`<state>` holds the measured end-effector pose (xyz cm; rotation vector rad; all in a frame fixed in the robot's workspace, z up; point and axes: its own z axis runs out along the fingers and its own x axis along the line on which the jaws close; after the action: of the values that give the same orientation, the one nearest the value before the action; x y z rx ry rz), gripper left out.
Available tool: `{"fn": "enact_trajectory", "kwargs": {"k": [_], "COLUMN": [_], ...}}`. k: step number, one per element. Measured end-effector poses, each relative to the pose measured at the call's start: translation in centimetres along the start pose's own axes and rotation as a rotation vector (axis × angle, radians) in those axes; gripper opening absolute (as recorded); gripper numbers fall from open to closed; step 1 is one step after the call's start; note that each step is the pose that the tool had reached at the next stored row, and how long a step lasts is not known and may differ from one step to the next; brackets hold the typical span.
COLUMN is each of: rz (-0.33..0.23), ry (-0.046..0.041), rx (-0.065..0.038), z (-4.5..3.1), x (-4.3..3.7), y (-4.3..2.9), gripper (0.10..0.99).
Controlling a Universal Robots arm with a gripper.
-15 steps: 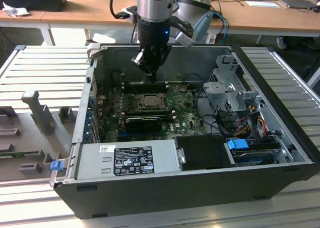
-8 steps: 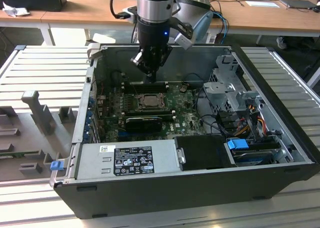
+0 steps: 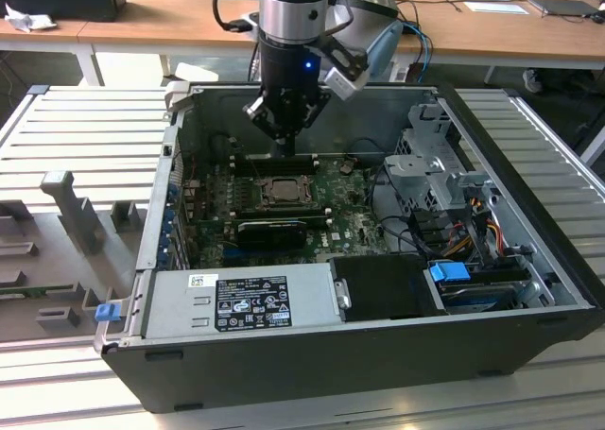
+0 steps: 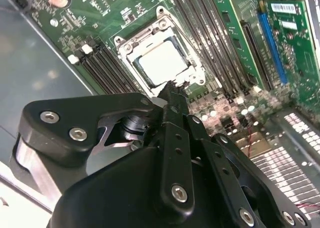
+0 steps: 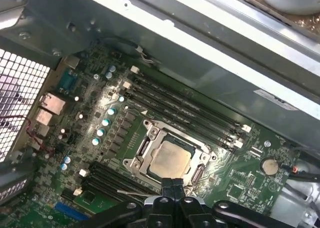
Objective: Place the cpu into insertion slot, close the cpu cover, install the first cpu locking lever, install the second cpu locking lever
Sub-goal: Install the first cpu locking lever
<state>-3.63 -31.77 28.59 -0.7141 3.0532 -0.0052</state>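
Note:
The cpu (image 4: 162, 65) (image 5: 170, 158), pale silver and square, lies flat inside the insertion slot (image 4: 142, 78) on the green board. Around it the silver cpu cover (image 4: 131, 43) (image 5: 152, 133) lies down flat, its window framing the chip. My gripper (image 5: 173, 184) (image 4: 172, 90) hovers just above one edge of the socket, its two black fingers pressed together with nothing between them. In the exterior view the gripper (image 3: 286, 146) hangs inside the open computer case over the far side of the socket (image 3: 282, 190). I cannot make out how the locking levers stand.
Long black memory slots (image 5: 190, 112) flank the socket on both sides. A black expansion card (image 3: 272, 230) sits just in front of it. The power supply (image 3: 241, 302) and drive bays (image 3: 444, 180) fill the case's front and the exterior view's right. Metal case walls (image 3: 161, 194) enclose everything.

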Motion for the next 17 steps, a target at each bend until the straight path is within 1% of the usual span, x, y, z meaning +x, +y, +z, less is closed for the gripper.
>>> {"fn": "enact_trajectory", "kwargs": {"k": [4,8,11,13,17], "rz": [0.068,0.113,0.173,0.195,0.26], "ry": [0.0003,0.0014,0.0015,0.0017,0.0021], "rx": [0.0,0.002,0.002,0.003,0.003], "z": [0.0,0.03,0.09,0.13,0.25], "x": [0.0,0.0,0.0,0.0,0.0], "y": [0.0,0.0,0.01,0.01,0.01], "gripper": [0.106,0.106,0.106,0.106,0.106]}}
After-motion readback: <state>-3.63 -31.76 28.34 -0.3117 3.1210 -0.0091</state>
